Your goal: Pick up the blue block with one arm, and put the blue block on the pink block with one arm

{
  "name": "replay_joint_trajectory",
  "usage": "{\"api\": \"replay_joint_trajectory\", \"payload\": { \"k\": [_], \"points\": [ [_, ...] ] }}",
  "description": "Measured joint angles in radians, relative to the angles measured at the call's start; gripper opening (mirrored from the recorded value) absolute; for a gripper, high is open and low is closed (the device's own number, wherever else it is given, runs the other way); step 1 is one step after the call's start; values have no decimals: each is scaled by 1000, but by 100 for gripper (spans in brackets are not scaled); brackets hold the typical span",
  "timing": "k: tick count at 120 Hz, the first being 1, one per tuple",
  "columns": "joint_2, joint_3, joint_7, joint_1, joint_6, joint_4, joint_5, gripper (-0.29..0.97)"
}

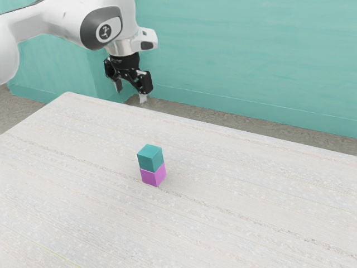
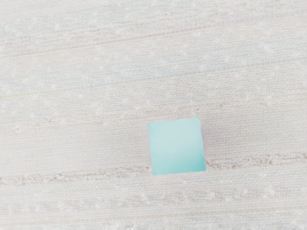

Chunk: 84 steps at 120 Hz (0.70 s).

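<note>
Parted fingers (image 1: 144, 95) high above blue block (image 1: 150, 157)

A: What sort of place is shown?

B: A bare robot test cell, lab-like and simulator-rendered, is indicated. A white robot arm (image 1: 56, 22) is seen at the upper left, over a pale wood-grain table (image 1: 251, 223) filling the lower frame.

A: And the surroundings?

B: A plain teal wall (image 1: 251, 50) is rendered across the top, with a grey-brown floor (image 1: 268, 125) strip beneath it. Plain test props are set at centre: a blue block (image 1: 150, 157) on a pink block (image 1: 153, 175).
</note>
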Motion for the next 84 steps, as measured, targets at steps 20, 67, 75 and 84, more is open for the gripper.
{"api": "replay_joint_trajectory", "payload": {
  "k": [20,67,75,84],
  "points": [
    [-78,2,-9,-64,-138,11,41,67],
    [-97,7,-31,-93,-266,146,41,68],
    [-109,7,-33,-85,-313,230,44,68],
    [-120,12,-35,-79,-359,258,45,68]
  ]
}}
